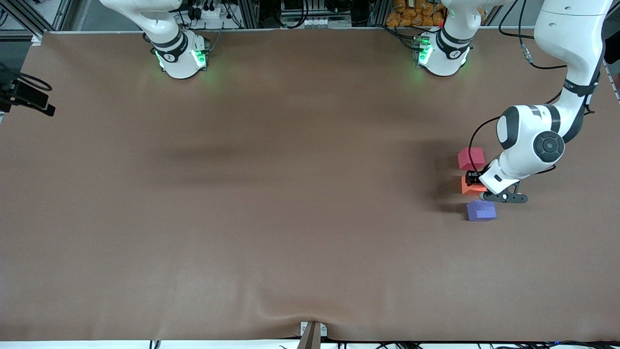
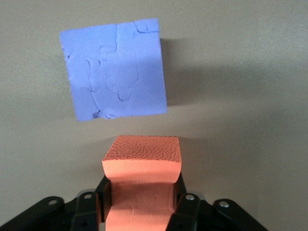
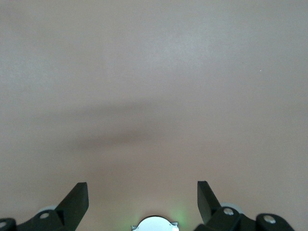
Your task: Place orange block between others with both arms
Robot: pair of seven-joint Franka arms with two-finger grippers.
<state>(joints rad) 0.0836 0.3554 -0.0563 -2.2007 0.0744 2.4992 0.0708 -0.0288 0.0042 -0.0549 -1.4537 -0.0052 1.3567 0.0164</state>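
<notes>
The orange block (image 1: 470, 187) (image 2: 142, 156) lies in line between the pinkish-red cube (image 1: 471, 158) and the purple cube (image 1: 481, 211) (image 2: 115, 77), near the left arm's end of the table. The red cube is farther from the front camera and the purple cube is nearer. My left gripper (image 1: 472, 178) (image 2: 141, 195) is opening around the orange block, but its fingers (image 2: 103, 193) still pinch the foam inward. My right gripper (image 3: 142, 192) is open with nothing between its fingers. It hangs over bare brown table, and its hand is partly in the front view.
The brown mat (image 1: 290, 194) covers the whole table. The black shape at the edge at the right arm's end is my right gripper. A small bracket (image 1: 312, 333) sits at the edge nearest the front camera. The two lit bases (image 1: 181, 55) (image 1: 441, 53) stand along the edge farthest from that camera.
</notes>
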